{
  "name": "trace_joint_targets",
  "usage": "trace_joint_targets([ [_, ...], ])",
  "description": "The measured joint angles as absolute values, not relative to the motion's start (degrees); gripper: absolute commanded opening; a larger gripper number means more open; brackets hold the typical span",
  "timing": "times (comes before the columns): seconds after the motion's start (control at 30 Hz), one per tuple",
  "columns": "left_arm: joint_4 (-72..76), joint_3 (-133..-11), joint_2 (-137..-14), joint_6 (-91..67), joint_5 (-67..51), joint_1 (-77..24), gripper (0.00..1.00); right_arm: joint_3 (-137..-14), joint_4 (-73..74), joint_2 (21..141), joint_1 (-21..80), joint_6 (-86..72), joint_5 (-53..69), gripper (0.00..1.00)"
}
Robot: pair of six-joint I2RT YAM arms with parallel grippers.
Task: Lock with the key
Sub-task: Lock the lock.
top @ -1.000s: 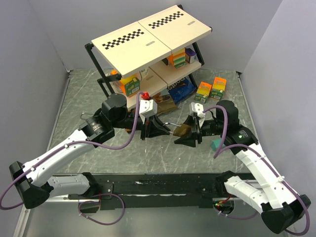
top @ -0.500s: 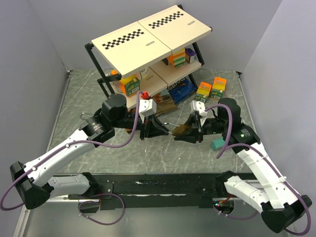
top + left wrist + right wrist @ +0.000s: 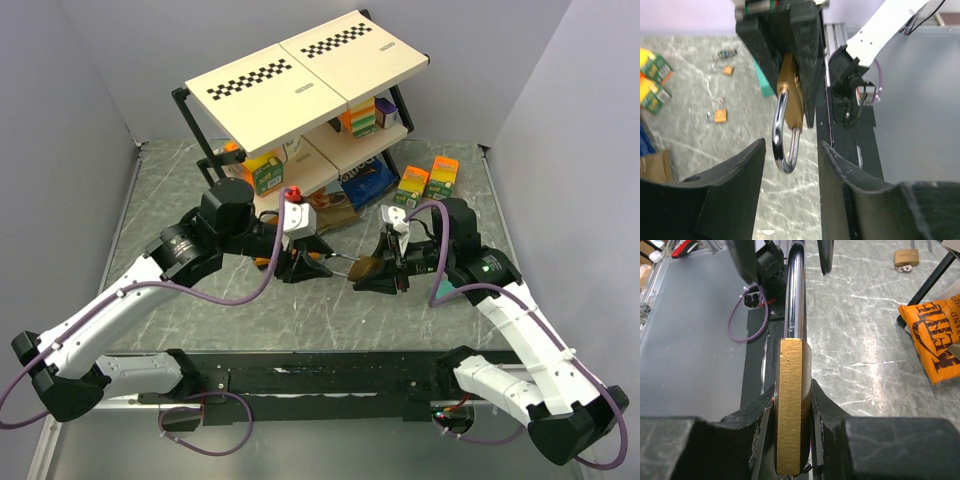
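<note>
The right gripper [image 3: 378,271] clamps the padlock [image 3: 790,410] by its brass body; its shackle [image 3: 782,140] points to 9 o'clock, between the parted fingers [image 3: 735,190] of the left gripper [image 3: 318,264], untouched.

The white-and-black right arm [image 3: 525,335] bends inward from the near right. Its black two-finger right gripper [image 3: 368,275] points left, clamped flat on the body of a brass padlock [image 3: 790,405]. The white-and-black left arm [image 3: 120,310] rises from the near left, elbow raised. Its black left gripper [image 3: 315,266] faces the other, jaws apart, a finger [image 3: 735,185] on either side of the padlock's steel shackle [image 3: 777,130] without touching it.
</note>
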State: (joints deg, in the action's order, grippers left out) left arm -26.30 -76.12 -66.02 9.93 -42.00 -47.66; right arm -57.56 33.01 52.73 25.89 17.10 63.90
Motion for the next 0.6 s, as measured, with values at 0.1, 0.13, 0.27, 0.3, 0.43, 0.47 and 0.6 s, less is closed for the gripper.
trace_joint_targets([
  [0.1, -27.79, -76.09, -66.32, 10.04, -41.45, -47.59, 0.46, -57.91, 33.10, 52.73, 25.89, 16.78, 63.90, 0.00],
  [0.13, -28.03, -76.09, -66.50, 10.04, -41.28, -47.59, 0.45, -58.00, 33.12, 52.73, 25.89, 16.67, 63.94, 0.00],
  [0.27, -28.23, -76.09, -67.40, 10.13, -41.25, -47.55, 0.37, -58.08, 33.04, 52.73, 25.89, 16.12, 64.05, 0.00],
  [0.3, -28.34, -76.12, -67.83, 10.24, -41.36, -47.55, 0.36, -58.11, 33.04, 52.75, 25.91, 16.08, 64.10, 0.00],
  [0.43, -28.77, -76.20, -70.35, 10.11, -42.26, -47.55, 0.32, -58.22, 33.06, 52.86, 25.93, 16.03, 64.05, 0.00],
  [0.47, -28.82, -76.20, -70.83, 9.96, -42.54, -47.55, 0.32, -58.22, 33.06, 52.88, 25.96, 15.94, 63.92, 0.00],
  [0.6, -28.77, -76.20, -71.09, 9.63, -42.87, -47.55, 0.22, -58.30, 33.06, 53.08, 26.04, 15.84, 63.90, 0.00],
])
